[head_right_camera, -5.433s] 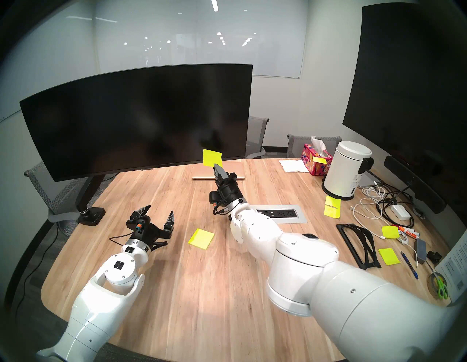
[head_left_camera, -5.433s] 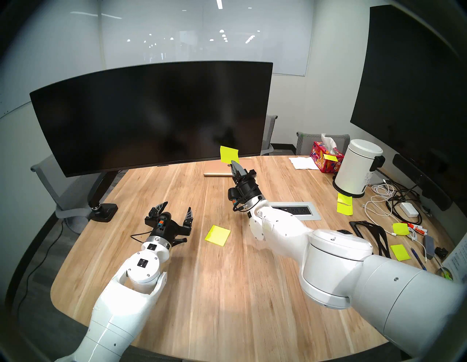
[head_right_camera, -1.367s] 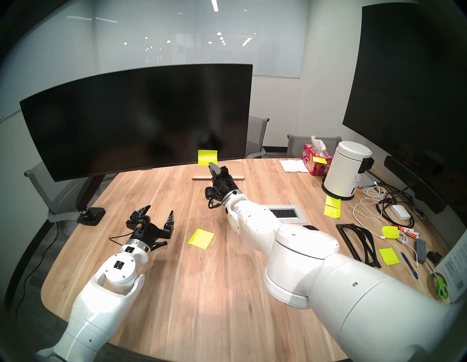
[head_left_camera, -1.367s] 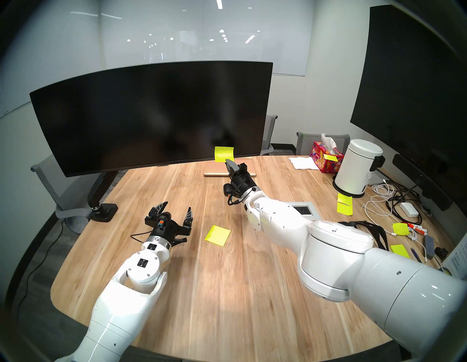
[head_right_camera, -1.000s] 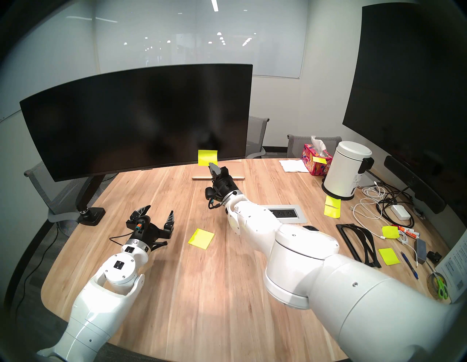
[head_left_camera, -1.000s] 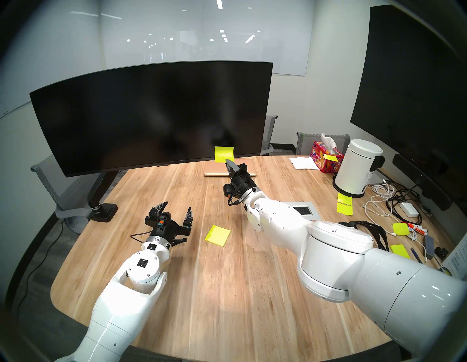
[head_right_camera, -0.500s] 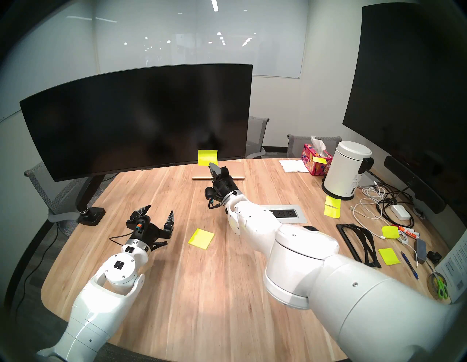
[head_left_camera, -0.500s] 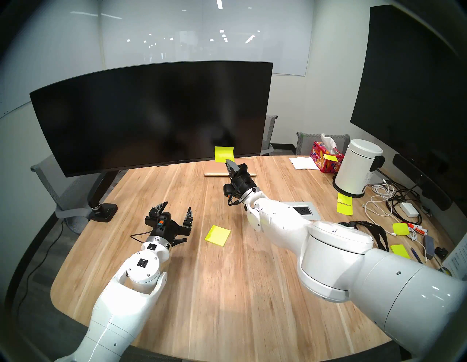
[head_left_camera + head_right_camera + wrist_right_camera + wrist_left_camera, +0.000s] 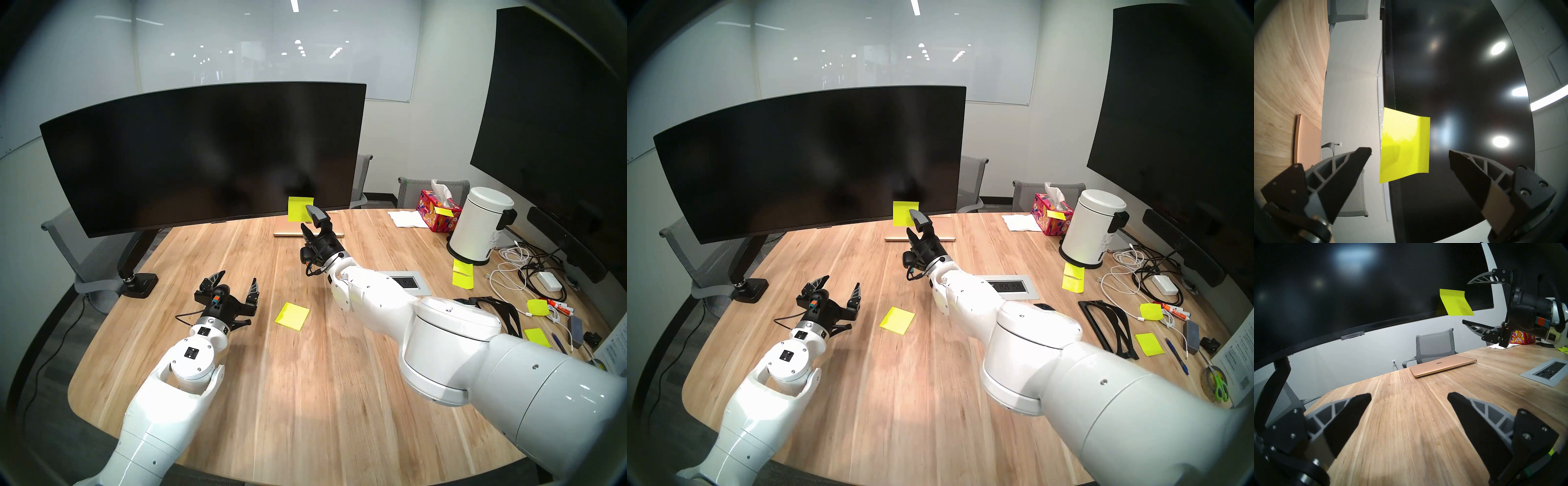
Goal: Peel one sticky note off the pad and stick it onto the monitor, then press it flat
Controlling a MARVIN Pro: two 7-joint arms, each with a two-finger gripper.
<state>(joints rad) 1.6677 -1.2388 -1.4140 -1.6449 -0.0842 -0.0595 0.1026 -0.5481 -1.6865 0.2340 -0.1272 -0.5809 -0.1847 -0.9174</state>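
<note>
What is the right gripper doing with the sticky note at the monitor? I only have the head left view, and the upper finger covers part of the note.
Observer: In the right wrist view the right gripper is wide open. The sticky note shows ahead of its fingers, touching neither.
Operator: Is the note flat on the screen?
Observer: No. The left wrist view shows only its top strip on the monitor. The lower part flares away from the glass.
</note>
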